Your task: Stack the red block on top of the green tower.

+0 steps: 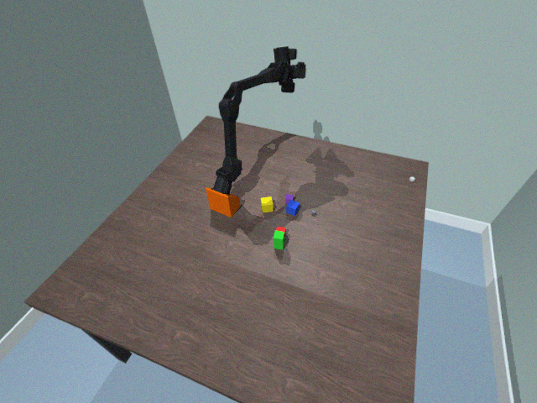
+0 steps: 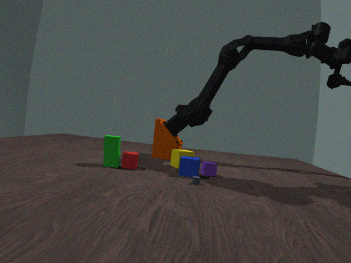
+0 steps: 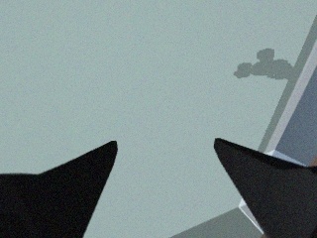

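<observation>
The red block (image 1: pixel 280 229) (image 2: pixel 130 160) sits on the table right beside the green tower. In the top view it is mostly hidden behind the tower. The green tower (image 1: pixel 278 239) (image 2: pixel 112 151) stands upright, about twice as tall as the red block, with nothing on top. My gripper (image 3: pixel 165 144) is open and empty. The arm holds it high above the table, far from the red block and the tower; the wrist view shows the wall between the fingertips. In the exterior view the fingers are partly cut off at the right edge.
A yellow block (image 1: pixel 266 204) (image 2: pixel 181 158), a blue block (image 1: pixel 292 208) (image 2: pixel 189 166) and a purple block (image 1: pixel 289 199) (image 2: pixel 209 169) stand near the orange arm base (image 1: pixel 221 202) (image 2: pixel 164 141). A tiny grey cube (image 1: pixel 313 212) (image 2: pixel 196 180) lies near the blue block. A small white ball (image 1: pixel 412 179) lies near the far right corner.
</observation>
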`<action>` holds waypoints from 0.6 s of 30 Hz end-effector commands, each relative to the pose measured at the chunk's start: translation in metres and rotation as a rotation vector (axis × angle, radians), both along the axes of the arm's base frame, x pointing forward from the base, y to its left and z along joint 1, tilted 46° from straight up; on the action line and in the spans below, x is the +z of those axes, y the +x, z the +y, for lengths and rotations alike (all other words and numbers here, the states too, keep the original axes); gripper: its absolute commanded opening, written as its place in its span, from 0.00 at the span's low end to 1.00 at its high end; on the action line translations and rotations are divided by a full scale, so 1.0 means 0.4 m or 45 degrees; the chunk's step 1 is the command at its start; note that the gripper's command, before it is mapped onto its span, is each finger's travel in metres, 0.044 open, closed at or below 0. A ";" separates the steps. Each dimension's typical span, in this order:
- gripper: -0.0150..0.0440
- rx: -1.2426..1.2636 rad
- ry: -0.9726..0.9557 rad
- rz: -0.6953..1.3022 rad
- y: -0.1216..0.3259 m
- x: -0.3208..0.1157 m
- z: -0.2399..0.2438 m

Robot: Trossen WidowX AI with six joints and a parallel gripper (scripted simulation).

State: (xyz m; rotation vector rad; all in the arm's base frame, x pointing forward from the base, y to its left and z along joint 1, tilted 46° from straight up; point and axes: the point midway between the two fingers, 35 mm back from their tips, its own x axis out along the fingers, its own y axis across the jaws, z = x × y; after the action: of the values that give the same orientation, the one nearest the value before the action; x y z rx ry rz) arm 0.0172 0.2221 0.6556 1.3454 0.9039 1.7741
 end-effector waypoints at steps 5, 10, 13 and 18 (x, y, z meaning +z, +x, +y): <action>1.00 -0.279 -0.180 0.056 0.190 -0.100 0.104; 1.00 -0.427 -0.373 0.110 0.337 -0.217 0.164; 1.00 -0.522 -0.509 0.163 0.440 -0.307 0.184; 1.00 -0.646 -0.715 0.250 0.588 -0.452 0.172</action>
State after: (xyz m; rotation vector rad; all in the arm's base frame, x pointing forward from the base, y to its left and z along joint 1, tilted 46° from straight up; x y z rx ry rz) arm 0.2286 0.2965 0.5006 1.2620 0.9411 1.0107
